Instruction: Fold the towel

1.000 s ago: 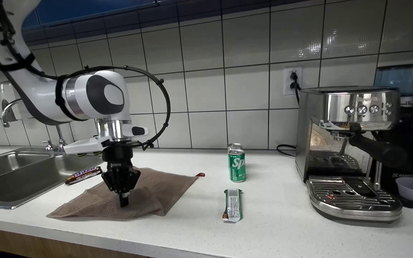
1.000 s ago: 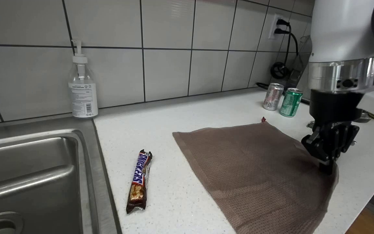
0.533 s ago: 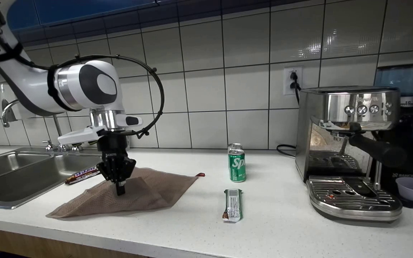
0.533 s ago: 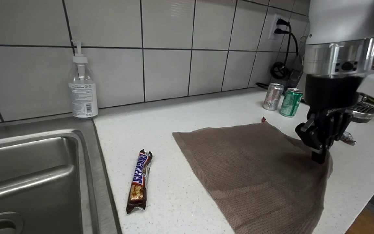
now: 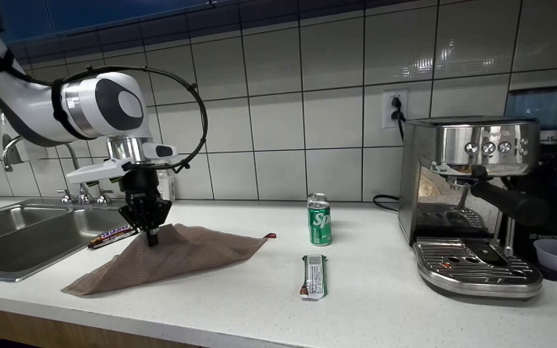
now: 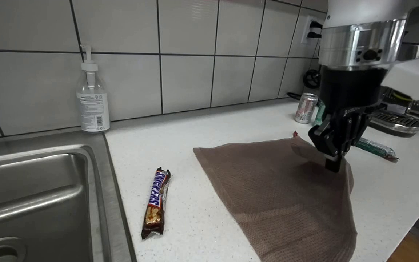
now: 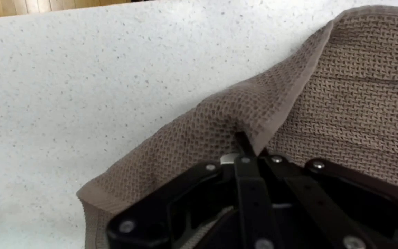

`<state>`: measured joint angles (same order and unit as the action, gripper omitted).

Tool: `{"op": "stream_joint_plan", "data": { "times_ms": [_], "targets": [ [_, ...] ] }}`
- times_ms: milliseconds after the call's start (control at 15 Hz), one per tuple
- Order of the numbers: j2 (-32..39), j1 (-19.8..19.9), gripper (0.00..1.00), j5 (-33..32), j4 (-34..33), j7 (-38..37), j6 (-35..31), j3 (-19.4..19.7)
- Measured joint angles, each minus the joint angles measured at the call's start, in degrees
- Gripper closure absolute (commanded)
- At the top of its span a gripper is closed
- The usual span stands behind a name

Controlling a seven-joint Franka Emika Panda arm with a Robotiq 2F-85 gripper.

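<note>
The brown-taupe towel (image 5: 177, 261) lies spread on the white counter, with its near edge raised into a peak. My gripper (image 5: 152, 239) points straight down and pinches that lifted edge. In an exterior view the towel (image 6: 267, 182) lies flat toward the wall, while the side under my gripper (image 6: 333, 165) is drawn up and droops. The wrist view has the towel's (image 7: 171, 145) pale hem running between the closed fingertips of my gripper (image 7: 254, 148); the underside folds over on the left of it. Part of the towel is hidden behind the fingers.
A Snickers bar (image 6: 155, 203) lies between towel and steel sink (image 5: 41, 241). A green can (image 5: 320, 227) and silver can (image 6: 306, 108) stand toward the wall. A green-wrapped bar (image 5: 314, 278) lies nearer, left of the espresso machine (image 5: 472, 203). A soap bottle (image 6: 93, 98) stands behind the sink.
My gripper has risen and moved away from the counter's front edge toward the wall, carrying the pinched towel edge along. The near side of the towel has lifted and pulled back.
</note>
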<state>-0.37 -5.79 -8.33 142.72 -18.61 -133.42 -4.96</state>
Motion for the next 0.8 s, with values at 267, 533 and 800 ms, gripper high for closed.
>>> {"op": "stream_joint_plan", "data": {
  "times_ms": [267, 533, 800],
  "targets": [
    [1.7, -1.2, 0.99, 0.3, -2.6, -0.2, 0.0, -1.1],
    [5.0, -2.2, 0.99, 0.5, -5.8, -1.0, 0.0, -1.5],
    [8.8, -2.8, 0.99, 0.5, -9.7, -2.8, 0.0, -1.5]
  ]
}}
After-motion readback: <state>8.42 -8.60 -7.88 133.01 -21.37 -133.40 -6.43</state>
